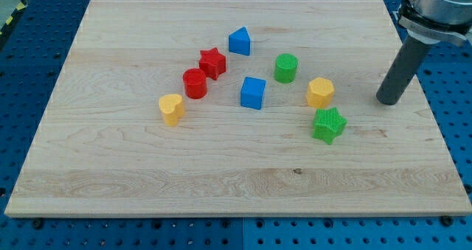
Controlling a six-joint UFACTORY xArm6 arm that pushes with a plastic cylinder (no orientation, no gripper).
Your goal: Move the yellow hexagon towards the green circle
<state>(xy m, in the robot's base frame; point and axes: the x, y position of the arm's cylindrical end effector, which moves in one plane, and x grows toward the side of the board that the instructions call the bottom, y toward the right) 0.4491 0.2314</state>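
We see my tip (387, 101) near the tabletop's (221, 183) right edge, well right of the yellow hexagon (320, 92); green circle (286, 68) lies beyond; no hand fitted.

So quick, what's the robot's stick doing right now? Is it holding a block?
My tip: holding nothing, touching no block; it sits to the view's right of the yellow hexagon, with a gap between.

My tip (388, 101) at board's right, well right of yellow hexagon (320, 92); green circle (285, 68) upper-left of hexagon.
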